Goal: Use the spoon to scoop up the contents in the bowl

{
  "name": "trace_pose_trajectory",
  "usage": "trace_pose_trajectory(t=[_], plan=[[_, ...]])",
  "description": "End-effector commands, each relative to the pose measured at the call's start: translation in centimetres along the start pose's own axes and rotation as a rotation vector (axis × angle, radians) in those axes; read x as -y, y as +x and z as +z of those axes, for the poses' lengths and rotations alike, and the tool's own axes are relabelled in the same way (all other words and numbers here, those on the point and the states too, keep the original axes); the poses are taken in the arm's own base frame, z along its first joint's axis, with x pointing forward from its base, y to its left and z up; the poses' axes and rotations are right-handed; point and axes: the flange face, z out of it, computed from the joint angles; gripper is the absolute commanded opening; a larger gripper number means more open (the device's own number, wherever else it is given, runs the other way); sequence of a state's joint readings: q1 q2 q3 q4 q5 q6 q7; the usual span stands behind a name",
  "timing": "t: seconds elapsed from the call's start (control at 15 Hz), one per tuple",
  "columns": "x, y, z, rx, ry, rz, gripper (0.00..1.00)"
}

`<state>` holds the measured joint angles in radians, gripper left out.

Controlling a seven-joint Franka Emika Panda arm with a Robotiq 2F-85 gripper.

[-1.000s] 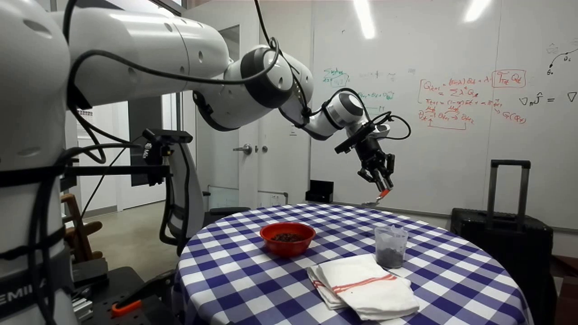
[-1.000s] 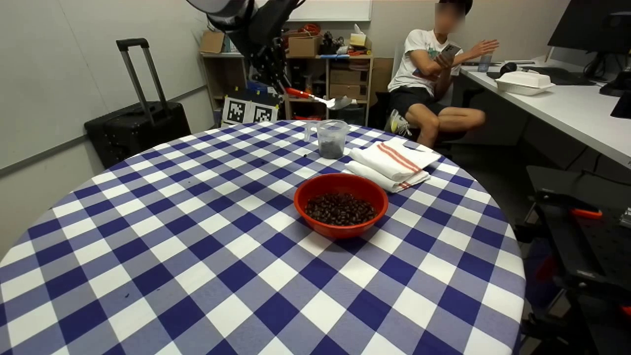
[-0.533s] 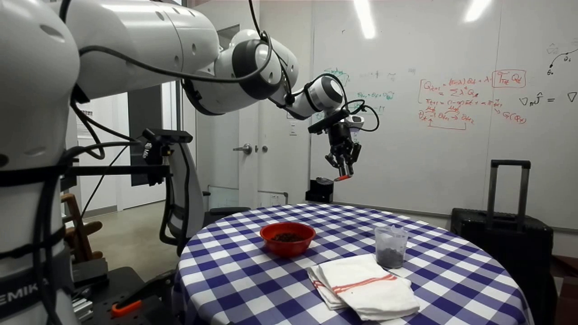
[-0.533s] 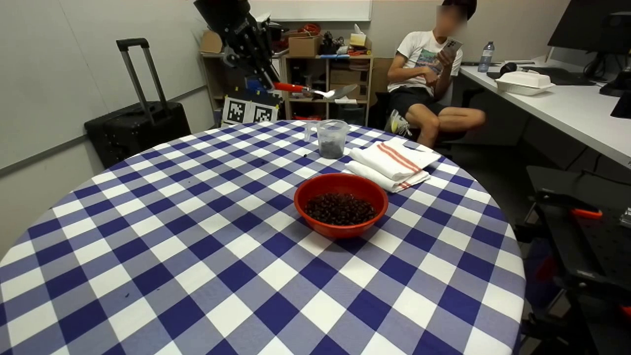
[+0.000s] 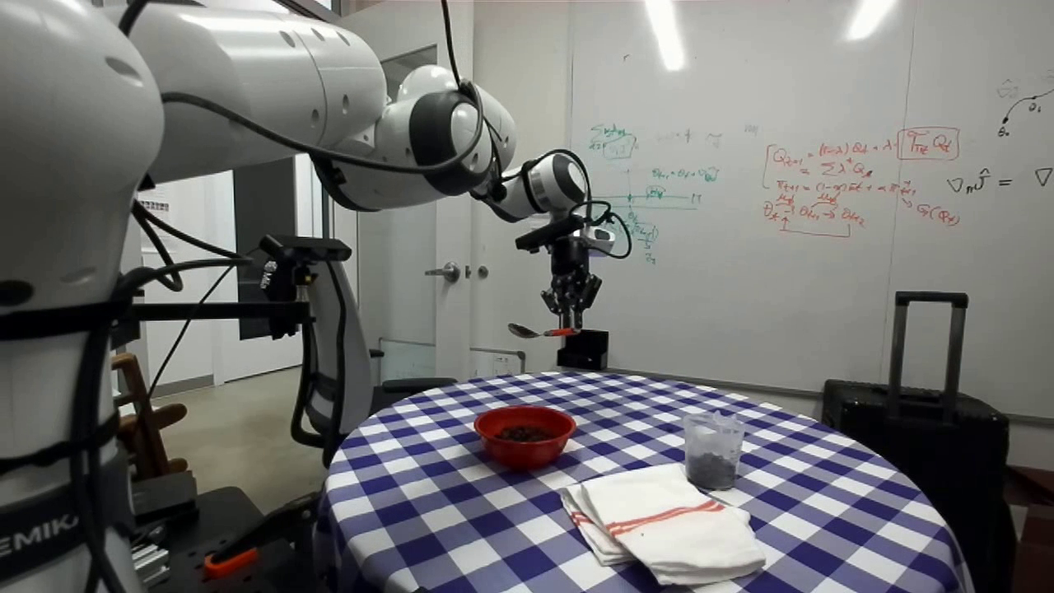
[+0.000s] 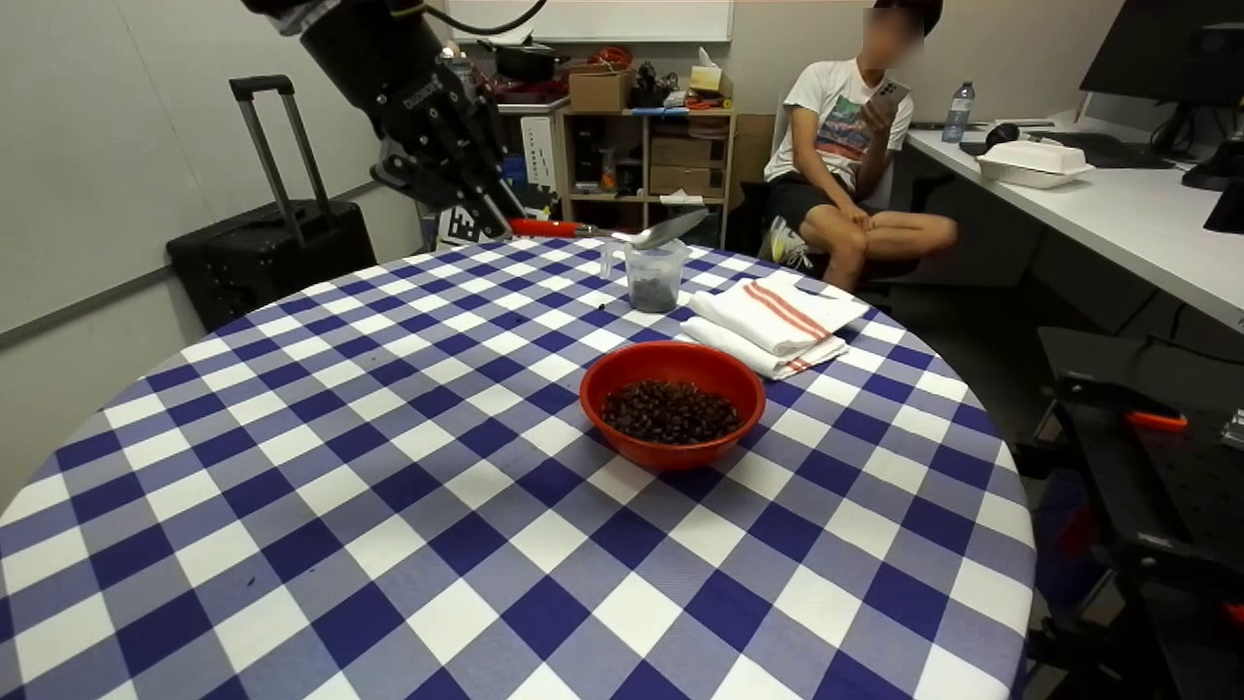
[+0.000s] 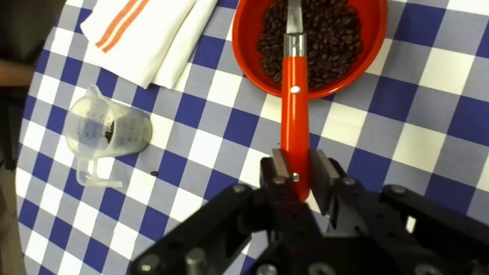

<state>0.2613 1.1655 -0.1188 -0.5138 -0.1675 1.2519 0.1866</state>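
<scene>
The arm base (image 5: 37, 531) bears "EMIK"; the whiteboard (image 5: 782, 288), "Q" formulas (image 5: 823, 175).

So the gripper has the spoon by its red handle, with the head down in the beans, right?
Not quite: an exterior view shows the spoon's head up in the air, clear of the beans. The gripper does hold the red handle.

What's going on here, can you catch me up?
The gripper is closed on the handle of the red-handled spoon, holding it up clear of the checkered tablecloth. The red bowl stands upright on the cloth with dark beans inside; the spoon isn't in them yet. A clear measuring cup and a folded white towel also sit on the cloth.
</scene>
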Motion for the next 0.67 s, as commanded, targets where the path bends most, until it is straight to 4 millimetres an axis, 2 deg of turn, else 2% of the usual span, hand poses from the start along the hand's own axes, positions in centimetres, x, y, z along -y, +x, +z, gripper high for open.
trace_pose_trajectory(t=[0.0, 0.27, 0.6], plan=[[2.7, -0.4, 0.3, 0.032, 0.082, 0.042, 0.05], [5.5, 0.0, 2.5, 0.072, 0.138, 0.091, 0.05], [6.9, 0.9, 5.6, 0.119, 0.166, 0.108, 0.05]])
